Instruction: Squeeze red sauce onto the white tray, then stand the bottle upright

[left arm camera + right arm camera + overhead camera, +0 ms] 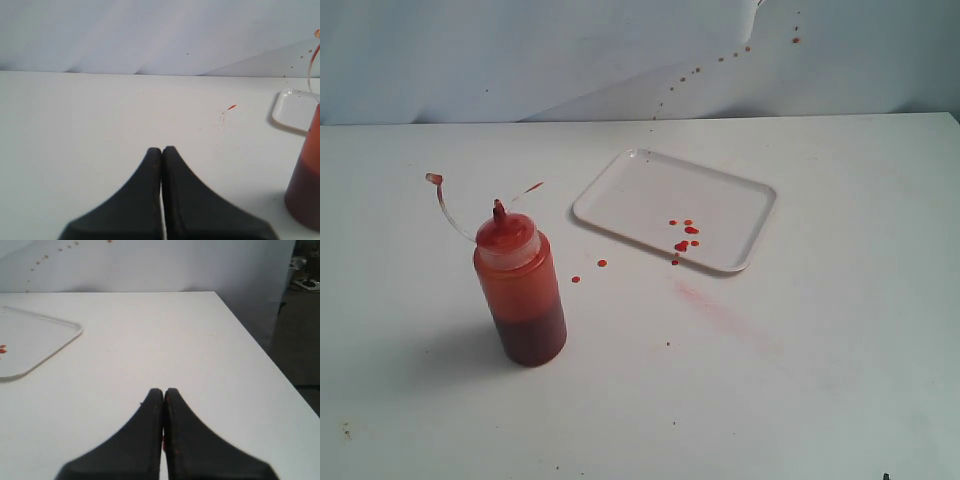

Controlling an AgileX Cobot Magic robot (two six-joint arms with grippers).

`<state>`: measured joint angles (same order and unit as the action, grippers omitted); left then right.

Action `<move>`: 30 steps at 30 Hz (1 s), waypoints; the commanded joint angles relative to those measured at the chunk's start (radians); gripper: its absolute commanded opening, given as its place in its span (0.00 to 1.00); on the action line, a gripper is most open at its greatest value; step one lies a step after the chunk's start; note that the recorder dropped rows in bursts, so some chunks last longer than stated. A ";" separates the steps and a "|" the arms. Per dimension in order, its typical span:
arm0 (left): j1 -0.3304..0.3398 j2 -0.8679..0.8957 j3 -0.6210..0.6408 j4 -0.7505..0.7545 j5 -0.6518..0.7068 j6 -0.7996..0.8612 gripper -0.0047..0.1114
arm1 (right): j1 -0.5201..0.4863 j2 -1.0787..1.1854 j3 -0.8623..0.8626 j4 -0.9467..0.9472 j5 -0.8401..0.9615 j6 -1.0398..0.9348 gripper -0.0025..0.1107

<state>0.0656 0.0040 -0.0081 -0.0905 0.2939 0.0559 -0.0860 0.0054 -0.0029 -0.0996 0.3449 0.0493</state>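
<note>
Bottle [520,290] upright nr tray [650,190], sauce drops [602,263] btwn.

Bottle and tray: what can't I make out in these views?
Bottle: left wrist view's edge cuts off its nozzle and one side.
White tray: right wrist view's edge cuts off most of it.
Arms: outside the exterior view; only shut fingers show in wrist views.

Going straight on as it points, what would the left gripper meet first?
Probably nothing near: the left gripper points across bare table toward the back wall; the bottle stands off its line.
</note>
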 commanded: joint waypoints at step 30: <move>0.005 -0.004 0.008 0.000 -0.008 0.004 0.04 | 0.099 -0.005 0.003 0.025 0.001 -0.068 0.02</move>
<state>0.0656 0.0040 -0.0081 -0.0905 0.2939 0.0559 0.0225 0.0054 -0.0029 -0.0786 0.3449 0.0280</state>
